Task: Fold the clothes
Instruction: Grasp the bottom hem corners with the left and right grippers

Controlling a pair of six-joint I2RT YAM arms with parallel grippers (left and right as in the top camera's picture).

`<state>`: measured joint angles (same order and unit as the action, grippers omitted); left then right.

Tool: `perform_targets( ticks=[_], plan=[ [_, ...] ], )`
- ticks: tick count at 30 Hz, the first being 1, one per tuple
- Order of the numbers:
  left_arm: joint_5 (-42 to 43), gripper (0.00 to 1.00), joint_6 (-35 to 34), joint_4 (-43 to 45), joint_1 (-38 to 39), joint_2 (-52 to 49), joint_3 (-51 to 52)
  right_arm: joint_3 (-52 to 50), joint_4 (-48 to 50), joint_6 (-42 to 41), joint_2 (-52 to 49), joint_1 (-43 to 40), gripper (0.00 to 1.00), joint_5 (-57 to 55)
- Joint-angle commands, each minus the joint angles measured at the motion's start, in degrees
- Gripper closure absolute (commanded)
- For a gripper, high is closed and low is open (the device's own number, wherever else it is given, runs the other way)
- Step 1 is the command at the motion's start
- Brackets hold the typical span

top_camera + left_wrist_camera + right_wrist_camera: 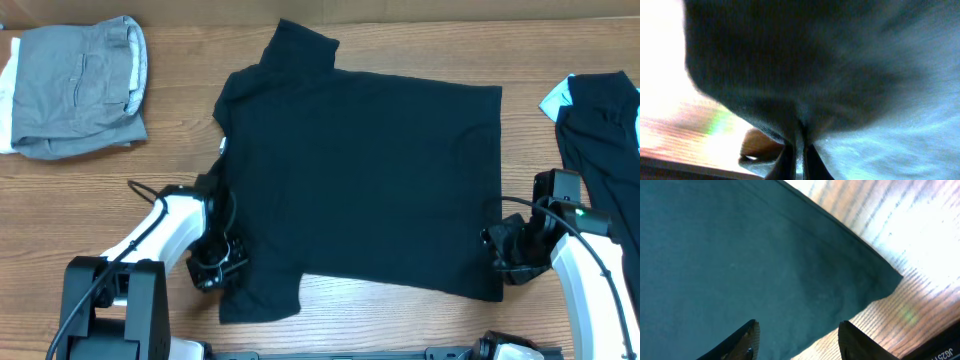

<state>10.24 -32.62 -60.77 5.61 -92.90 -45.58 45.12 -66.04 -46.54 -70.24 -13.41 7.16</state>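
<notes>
Clothes [360, 180] lie on my wooden table [400, 325]. The black T-shirt [380, 150] is spread flat in the middle of the overhead view, with its sleeves toward 9 o'clock and its hem toward 3 o'clock. One sleeve [300, 45] points to 12 o'clock and the other sleeve [262, 295] to 6 o'clock.

My left pincer [215, 265] sits at about 8 o'clock from the shirt's middle, against the lower sleeve. In its own camera my left pincer [799, 152] is closed, with a ridge of the dark fabric [830, 60] pinched between the fingers.

My right pincer [505, 258] is at about 4 o'clock, at the lower hem corner. From its wrist view my right pincer [800, 335] stands apart, both fingers [747, 340] low over the cloth, and the hem corner [890, 280] shows toward 2 o'clock on bare wood.

A second black garment [600, 140] lies at 3 o'clock by the table edge, apart from the shirt. A folded grey garment [80, 90] rests at 10 o'clock.
</notes>
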Motion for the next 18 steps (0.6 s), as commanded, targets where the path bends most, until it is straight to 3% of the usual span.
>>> perform_targets(
  ticks=[1, 6, 18],
  plan=[
    [-1.2, 0.96, 1.8, -0.3, -0.1, -0.4, -4.0, -2.9, 0.0, -4.0, 0.7, 0.2, 0.46, 0.0],
    [-1.2, 0.96, 2.3, -0.1, -0.1, -0.4, -4.5, -7.0, 1.2, -10.3, 0.7, 0.2, 0.34, -0.6],
    [-1.2, 0.96, 2.9, 0.8, -0.1, -0.4, -4.4, -13.4, 5.4, -16.8, 0.7, 0.2, 0.35, 1.3]
  ],
)
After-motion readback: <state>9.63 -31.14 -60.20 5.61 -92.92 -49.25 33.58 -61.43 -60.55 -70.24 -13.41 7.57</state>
